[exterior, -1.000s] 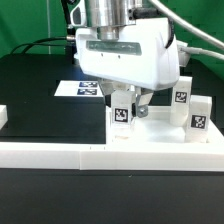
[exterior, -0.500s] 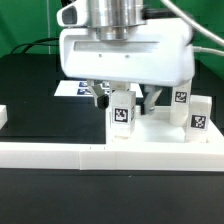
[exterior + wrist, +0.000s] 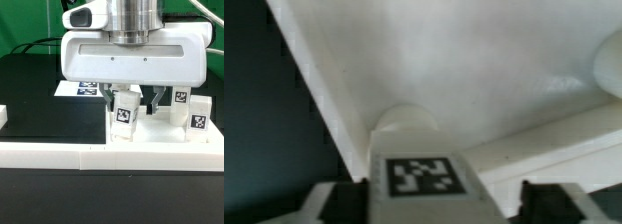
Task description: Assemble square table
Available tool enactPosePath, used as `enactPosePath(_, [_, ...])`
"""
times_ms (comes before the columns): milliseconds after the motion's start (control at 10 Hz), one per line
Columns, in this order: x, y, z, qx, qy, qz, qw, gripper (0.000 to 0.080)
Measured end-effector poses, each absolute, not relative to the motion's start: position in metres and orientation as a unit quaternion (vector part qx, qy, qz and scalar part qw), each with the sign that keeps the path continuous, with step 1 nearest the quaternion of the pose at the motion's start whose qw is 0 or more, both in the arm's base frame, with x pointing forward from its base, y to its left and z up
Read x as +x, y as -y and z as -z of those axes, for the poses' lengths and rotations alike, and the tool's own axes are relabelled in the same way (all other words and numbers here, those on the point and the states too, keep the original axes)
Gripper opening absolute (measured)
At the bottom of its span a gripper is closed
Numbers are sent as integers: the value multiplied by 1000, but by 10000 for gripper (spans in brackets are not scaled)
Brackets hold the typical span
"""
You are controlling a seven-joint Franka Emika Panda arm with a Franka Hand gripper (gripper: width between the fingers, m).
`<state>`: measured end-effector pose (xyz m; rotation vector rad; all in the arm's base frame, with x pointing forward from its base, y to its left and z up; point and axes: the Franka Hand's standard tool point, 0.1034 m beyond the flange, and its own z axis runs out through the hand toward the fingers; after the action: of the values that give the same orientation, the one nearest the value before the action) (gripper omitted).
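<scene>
The square table's white slab lies flat in the exterior view's right half. One tagged leg block stands on its near left corner, leaning slightly. My gripper is open, its two dark fingers on either side of that leg's top. In the wrist view the leg sits between the fingers, close to one and with a gap to the other, over the slab. My gripper is open there too. Two more tagged legs stand at the slab's right.
The long low white rail fence runs along the front, with a short end piece at the exterior view's left. The marker board lies on the black table behind my hand. Cables hang at the back.
My hand has turned and shifted slightly to the exterior view's right, so it looks wider. The leg between the fingers now leans a little; the other legs have not moved.
</scene>
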<state>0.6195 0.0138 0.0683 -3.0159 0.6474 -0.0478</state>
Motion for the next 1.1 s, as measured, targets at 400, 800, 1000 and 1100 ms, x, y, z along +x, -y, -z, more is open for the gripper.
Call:
enactPosePath(400, [619, -12, -67, -936, -351, 10, 29, 293])
enactPosePath(800, [620, -16, -65, -807, -590, -11, 30, 293])
enactPosePath(1000, [621, -12, -63, -679, -731, -28, 57, 293])
enactPosePath(1100, [621, -10, -63, -655, -752, -29, 62, 293])
